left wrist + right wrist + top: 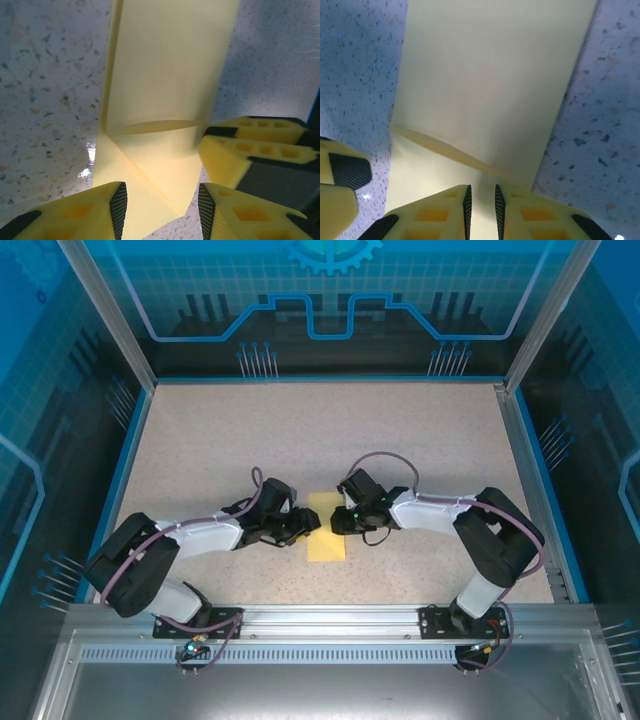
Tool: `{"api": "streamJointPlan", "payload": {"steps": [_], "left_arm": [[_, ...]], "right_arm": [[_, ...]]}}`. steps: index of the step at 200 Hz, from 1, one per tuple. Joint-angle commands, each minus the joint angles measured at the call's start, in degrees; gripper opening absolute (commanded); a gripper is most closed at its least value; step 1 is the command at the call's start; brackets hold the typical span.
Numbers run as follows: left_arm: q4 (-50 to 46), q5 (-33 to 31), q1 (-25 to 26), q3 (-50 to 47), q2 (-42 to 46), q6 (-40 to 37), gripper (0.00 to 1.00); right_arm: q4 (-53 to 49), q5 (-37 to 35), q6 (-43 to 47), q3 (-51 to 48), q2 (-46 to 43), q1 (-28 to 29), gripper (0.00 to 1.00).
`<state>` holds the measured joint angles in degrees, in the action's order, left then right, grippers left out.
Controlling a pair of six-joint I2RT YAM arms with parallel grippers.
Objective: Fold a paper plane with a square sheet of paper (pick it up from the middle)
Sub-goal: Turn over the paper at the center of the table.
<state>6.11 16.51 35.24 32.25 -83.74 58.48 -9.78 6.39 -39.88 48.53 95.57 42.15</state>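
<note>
Square sheet of paper [328,542] part-folded, flat on table [300,430]. My left pincer [161,207] open over corner; my right pincer [481,207] near-closed at edge, grip unclear. Light, floppy, likely slippery: pinch at middle crease.

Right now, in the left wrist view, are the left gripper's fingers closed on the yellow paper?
No, the left gripper is open, its jaws well apart with a corner of the folded yellow paper between them.

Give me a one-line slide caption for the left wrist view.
The left gripper, open, straddles the folded square sheet of paper; the right gripper sits at its edge.
</note>
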Motion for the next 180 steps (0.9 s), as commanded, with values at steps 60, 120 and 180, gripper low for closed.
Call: {"api": "streamJointPlan", "payload": {"steps": [60,120,180], "left_arm": [[-0.19,0.89,0.88,2.9,-3.96,1.99,0.47],[-0.19,0.8,0.93,4.0,-5.36,2.56,0.47],[0.53,1.06,0.97,5.01,-7.7,3.12,0.46]], "right_arm": [[1.86,0.81,-3.16,-1.35,2.29,-1.74,0.2],[1.95,0.72,-4.24,-2.29,2.55,-1.9,0.2],[2.31,0.98,-4.24,-2.99,2.21,-2.16,0.19]]}}
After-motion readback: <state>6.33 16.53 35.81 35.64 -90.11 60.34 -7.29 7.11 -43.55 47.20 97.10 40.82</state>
